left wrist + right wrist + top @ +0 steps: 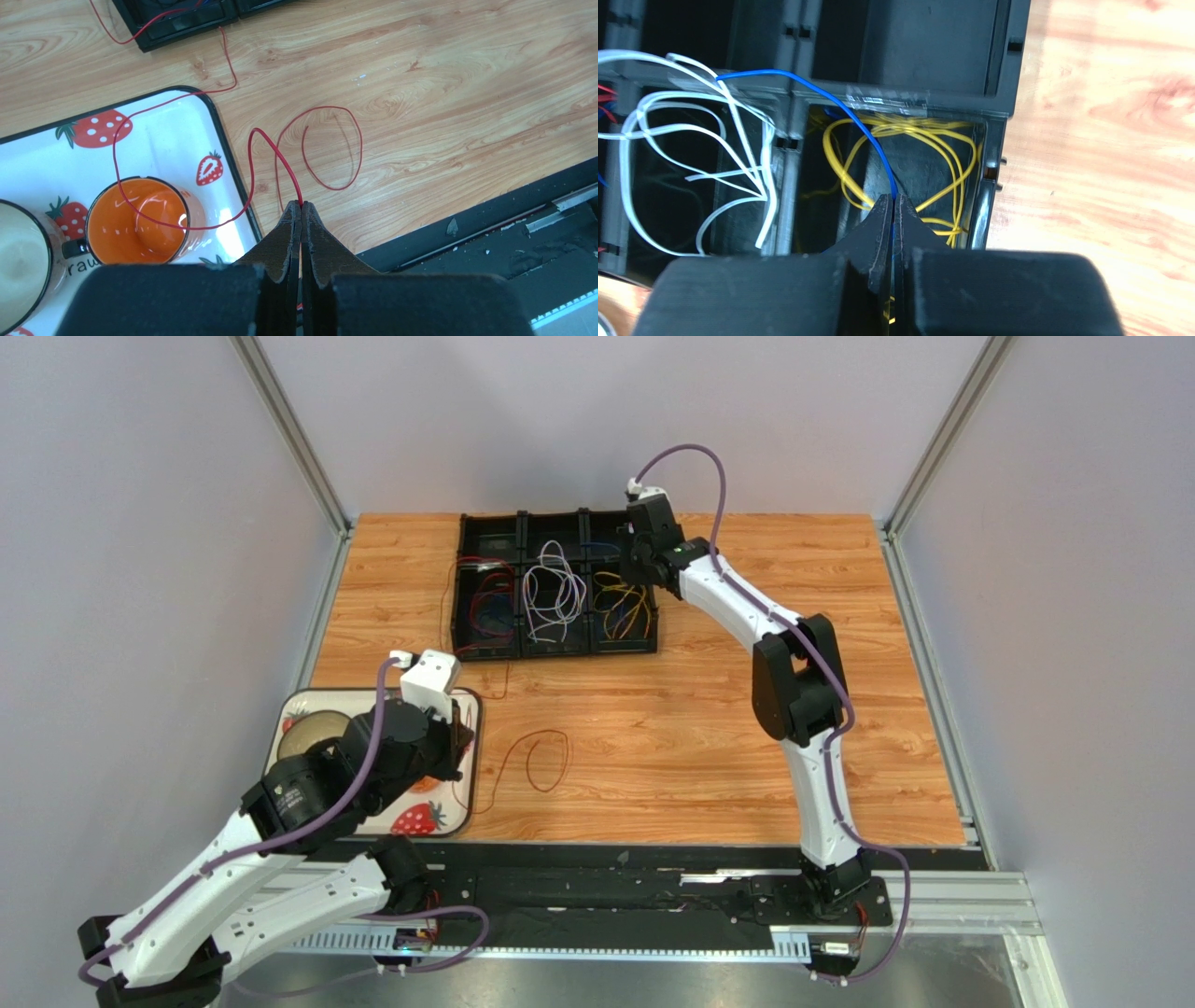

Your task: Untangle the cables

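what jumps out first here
A black compartment box at the table's far side, stuffed with red, white and yellow cables. The right pincer is shut on a blue cable above the yellow ones. The left pincer pinches a red cable looping over a strawberry tray.

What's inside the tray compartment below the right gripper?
Looped yellow cables fill it; the blue cable pinched by the right gripper arcs over them. The gripper hides its near part.
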`<state>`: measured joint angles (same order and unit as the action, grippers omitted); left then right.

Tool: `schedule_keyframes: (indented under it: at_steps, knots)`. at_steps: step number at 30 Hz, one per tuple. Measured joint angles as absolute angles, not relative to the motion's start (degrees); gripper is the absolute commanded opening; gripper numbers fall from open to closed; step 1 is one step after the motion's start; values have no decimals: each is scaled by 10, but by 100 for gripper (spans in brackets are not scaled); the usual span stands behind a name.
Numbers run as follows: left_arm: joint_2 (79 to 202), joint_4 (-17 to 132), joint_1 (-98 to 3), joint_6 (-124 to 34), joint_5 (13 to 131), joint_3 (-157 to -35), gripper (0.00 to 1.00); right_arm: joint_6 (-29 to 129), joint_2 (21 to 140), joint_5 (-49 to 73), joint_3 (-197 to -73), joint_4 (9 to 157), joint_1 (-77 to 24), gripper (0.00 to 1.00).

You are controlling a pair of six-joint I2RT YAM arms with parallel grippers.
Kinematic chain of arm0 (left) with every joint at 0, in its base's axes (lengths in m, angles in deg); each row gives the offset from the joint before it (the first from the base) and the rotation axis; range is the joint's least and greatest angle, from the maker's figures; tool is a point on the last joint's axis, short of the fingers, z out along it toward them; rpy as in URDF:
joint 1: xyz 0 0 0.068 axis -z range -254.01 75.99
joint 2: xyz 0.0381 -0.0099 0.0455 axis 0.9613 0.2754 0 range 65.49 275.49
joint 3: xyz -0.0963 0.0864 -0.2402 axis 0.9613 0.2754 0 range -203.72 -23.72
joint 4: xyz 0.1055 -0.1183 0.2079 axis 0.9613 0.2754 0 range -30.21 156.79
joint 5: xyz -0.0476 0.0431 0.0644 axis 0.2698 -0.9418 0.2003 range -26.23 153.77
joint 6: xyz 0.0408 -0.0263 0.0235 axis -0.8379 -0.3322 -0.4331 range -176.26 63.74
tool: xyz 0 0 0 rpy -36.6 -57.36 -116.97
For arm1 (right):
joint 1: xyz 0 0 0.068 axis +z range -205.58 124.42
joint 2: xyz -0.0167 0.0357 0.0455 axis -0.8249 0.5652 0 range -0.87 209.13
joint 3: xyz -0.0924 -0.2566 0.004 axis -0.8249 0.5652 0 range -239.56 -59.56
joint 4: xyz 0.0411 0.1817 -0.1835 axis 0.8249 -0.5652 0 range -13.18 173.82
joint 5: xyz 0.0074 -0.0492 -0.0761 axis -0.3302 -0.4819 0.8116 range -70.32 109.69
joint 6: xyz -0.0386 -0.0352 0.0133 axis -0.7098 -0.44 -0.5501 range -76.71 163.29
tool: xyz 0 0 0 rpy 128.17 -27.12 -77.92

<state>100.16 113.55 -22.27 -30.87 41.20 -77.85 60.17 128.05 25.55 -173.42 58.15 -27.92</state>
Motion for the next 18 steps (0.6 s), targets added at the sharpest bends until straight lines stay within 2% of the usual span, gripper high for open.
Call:
schedule_keyframes:
  at_steps: [1,2,5,14,18]
  knots:
    - [1002,1136,-223,-309,412,-778,0,602,1281,255,-1730,582,-279,4]
    - [1002,1136,-223,-309,412,-778,0,603,1282,254,-1726,579,-279,15]
    - [1004,1136,-223,-309,412,-778,0,606,1283,250,-1722,574,-279,35]
    - [1016,1135,-223,-308,410,-778,0,595,1252,256,-1719,531,-279,58]
    - [1045,1134,-223,-308,406,-778,0,593,1191,271,-1692,498,-279,61]
